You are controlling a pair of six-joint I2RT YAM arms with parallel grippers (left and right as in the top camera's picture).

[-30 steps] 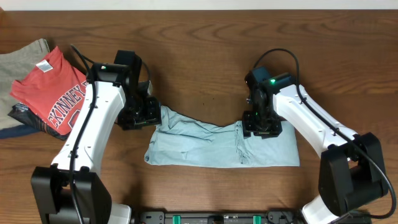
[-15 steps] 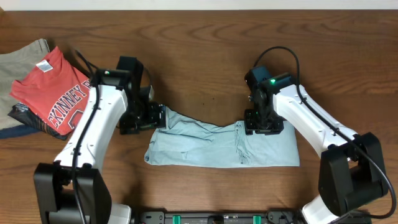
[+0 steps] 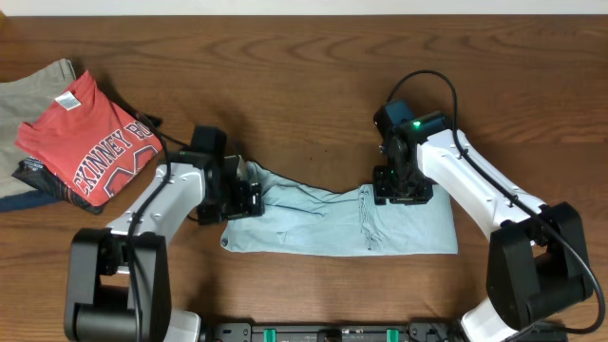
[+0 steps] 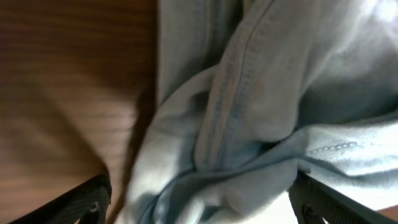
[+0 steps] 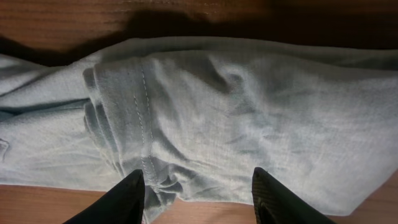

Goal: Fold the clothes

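Observation:
The clothes (image 3: 332,223) are a pale light-blue garment lying flat and wrinkled across the middle of the table, with a seamed fold near its right part. My left gripper (image 3: 249,195) sits low at the garment's upper left corner. In the left wrist view that gripper (image 4: 205,208) is open wide, with bunched cloth (image 4: 249,112) between its fingers (image 4: 87,202). My right gripper (image 3: 399,188) hovers over the upper right edge. In the right wrist view it (image 5: 199,199) is open above the seam (image 5: 143,118), holding nothing.
A red T-shirt with white lettering (image 3: 90,142) lies folded at the far left on a beige-grey garment (image 3: 33,90), with a dark item (image 3: 28,176) under them. Bare wood table (image 3: 304,95) stretches behind the clothes.
My left arm has swung toward the front and right, coming down onto the garment's left corner, and its jaws have spread wider. The right arm has not moved.

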